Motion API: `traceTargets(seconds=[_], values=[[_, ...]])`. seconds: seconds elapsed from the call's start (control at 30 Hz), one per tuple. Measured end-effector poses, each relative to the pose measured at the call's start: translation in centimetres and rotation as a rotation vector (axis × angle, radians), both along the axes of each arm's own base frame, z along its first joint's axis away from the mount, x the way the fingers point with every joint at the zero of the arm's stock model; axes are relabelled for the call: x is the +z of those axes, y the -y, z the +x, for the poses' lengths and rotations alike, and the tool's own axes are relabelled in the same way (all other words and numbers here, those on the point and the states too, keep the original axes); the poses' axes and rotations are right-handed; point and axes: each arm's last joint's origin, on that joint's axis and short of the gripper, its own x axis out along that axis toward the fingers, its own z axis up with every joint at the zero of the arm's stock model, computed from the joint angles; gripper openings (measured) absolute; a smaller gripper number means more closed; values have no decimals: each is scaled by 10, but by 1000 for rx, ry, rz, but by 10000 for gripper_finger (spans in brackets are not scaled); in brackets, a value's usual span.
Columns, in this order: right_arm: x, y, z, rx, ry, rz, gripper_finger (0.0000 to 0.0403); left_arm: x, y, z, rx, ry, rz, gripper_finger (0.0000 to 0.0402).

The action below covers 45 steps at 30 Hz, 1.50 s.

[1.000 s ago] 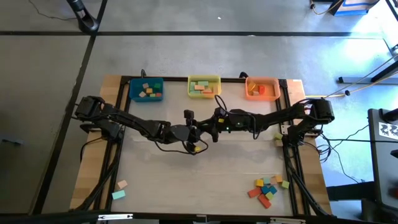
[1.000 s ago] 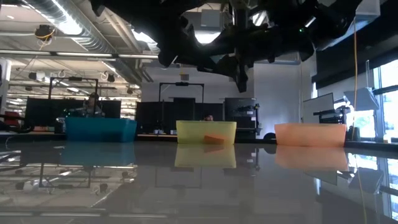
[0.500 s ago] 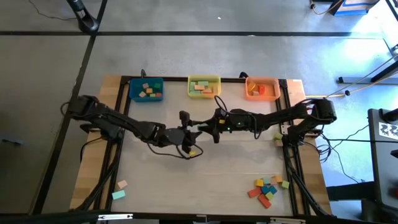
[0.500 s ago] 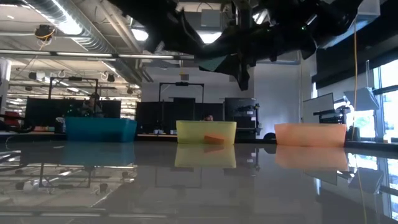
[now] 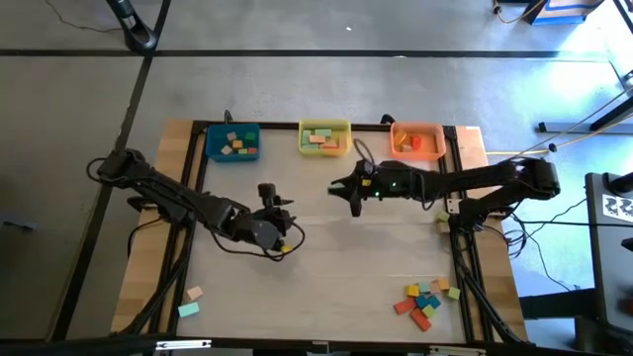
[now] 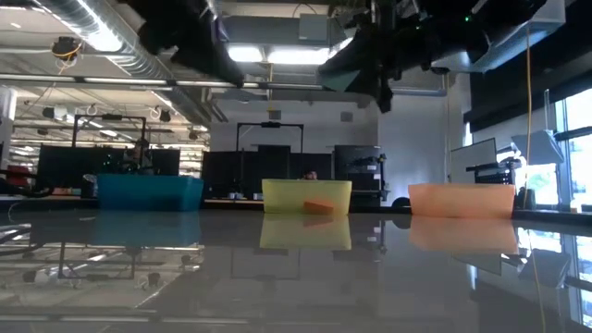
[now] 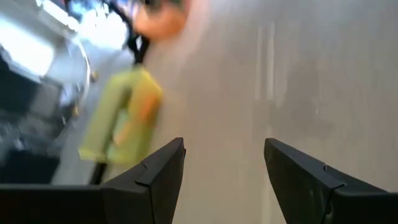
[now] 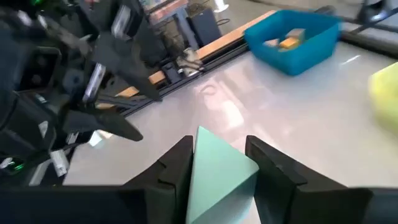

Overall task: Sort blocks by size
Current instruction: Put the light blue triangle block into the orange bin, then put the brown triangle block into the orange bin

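Three bins line the table's (image 5: 326, 287) far edge, ready for sorting. The right gripper (image 5: 354, 188) hovers near them, clamped on a teal wedge (image 8: 217, 177) (handover done, I'd guess). The left gripper (image 7: 224, 171) hangs mid-table, jaws apart, empty.

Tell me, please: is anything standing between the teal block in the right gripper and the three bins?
Nothing visible. The right gripper holds the teal block above bare table, near the yellow bin; the left gripper is open, off to the side.
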Motion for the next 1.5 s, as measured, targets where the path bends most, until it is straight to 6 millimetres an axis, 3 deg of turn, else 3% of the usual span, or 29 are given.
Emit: traceTargets(seconds=[0.13,0.37,0.57,0.83,1.2,1.5], values=[[12,13,-18,-93,-47,-52,140,-8,-1,-6,87,-24,-65,208],[24,45,-59,-341,-213,-183,127,-21,-1,-13,127,-24,-100,208],[18,79,-93,-630,-453,-279,143,-36,-3,-16,140,1,-121,207],[4,128,-125,-816,-653,-249,129,-43,-3,-17,139,26,-133,208],[-28,168,-138,-899,-789,-133,157,-44,-3,-16,137,37,-137,208],[-44,180,-140,-861,-849,-96,158,-44,-3,-16,140,41,-142,208]])
